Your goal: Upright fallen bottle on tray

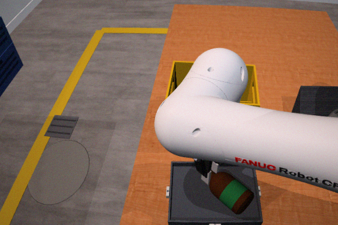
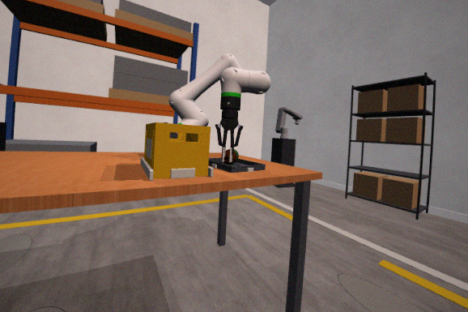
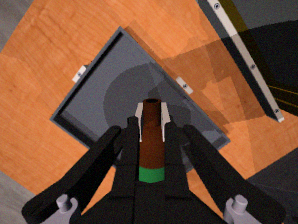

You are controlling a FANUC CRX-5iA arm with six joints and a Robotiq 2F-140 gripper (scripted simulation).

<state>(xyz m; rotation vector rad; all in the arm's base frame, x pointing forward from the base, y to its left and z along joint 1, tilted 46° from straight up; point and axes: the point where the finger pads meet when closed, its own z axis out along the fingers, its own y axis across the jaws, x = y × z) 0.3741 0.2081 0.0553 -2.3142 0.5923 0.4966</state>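
The yellow crate (image 2: 176, 150) is sitting level on the orange surface (image 2: 81, 175), untouched. To its right, the fingers are clamping narrowly on the neck of the 1 brown bottle (image 1: 231, 191), which still lies on its side in the grey tray (image 1: 187, 202).

a: describe the room relative to the orange table (image 2: 81, 175).

b: grey floor (image 2: 227, 268) below it, marked with yellow line tape (image 2: 121, 212). behind the table, a white wall carries blue-and-orange racking (image 2: 97, 41) holding boxes. to the table's right, a black shelf unit (image 2: 390, 144) with cardboard boxes stands against a grey wall (image 2: 356, 33). lighting is even.
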